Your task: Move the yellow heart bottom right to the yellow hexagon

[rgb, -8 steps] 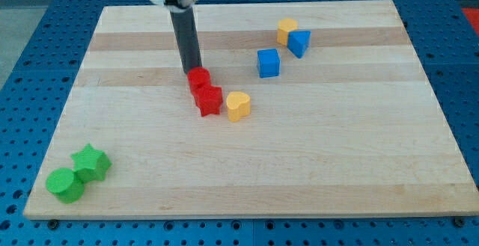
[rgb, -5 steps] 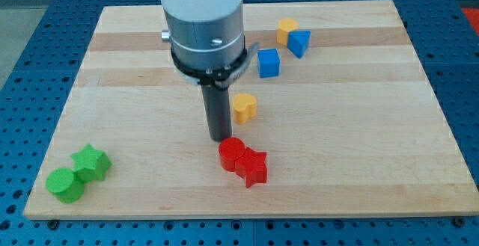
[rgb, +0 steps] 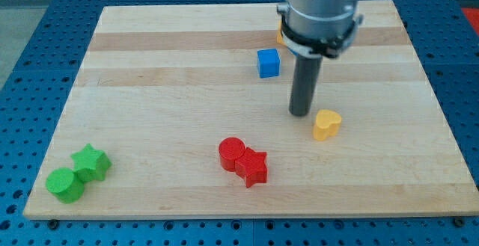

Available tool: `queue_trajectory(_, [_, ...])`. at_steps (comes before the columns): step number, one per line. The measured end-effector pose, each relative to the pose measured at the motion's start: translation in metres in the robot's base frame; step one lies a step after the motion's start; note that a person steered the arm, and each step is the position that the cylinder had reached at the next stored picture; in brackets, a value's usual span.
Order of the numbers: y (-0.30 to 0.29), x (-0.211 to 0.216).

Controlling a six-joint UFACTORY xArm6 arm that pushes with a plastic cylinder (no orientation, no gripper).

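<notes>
The yellow heart (rgb: 326,124) lies on the wooden board (rgb: 150,119), right of centre. My tip (rgb: 301,114) stands just to the heart's upper left, close to it; contact cannot be told. The yellow hexagon (rgb: 281,35) is almost wholly hidden behind the arm's body near the view's top; only a sliver shows. It lies up and to the left of the heart.
A blue cube (rgb: 269,63) sits left of the rod. A red cylinder (rgb: 231,153) and a red star (rgb: 253,167) touch at lower centre. A green star (rgb: 91,161) and green cylinder (rgb: 65,185) sit at the bottom left corner.
The yellow heart has moved right and down from beside the reds' former spot. My tip pushed the red blocks down to lower centre, then moved right to the heart. The arm now hides the hexagon and second blue block.
</notes>
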State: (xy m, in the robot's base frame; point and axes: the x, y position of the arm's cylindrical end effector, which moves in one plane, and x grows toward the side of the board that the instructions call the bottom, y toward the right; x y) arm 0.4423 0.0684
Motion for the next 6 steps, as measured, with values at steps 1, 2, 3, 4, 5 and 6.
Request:
queue_trajectory(1, [-0.033,-0.063])
queue_trajectory(2, [-0.05,-0.093])
queue_trajectory(3, [-0.05,-0.093])
queue_trajectory(4, [-0.069,-0.114])
queue_trajectory(5, [-0.063,-0.112])
queue_trajectory(6, [-0.007,-0.107])
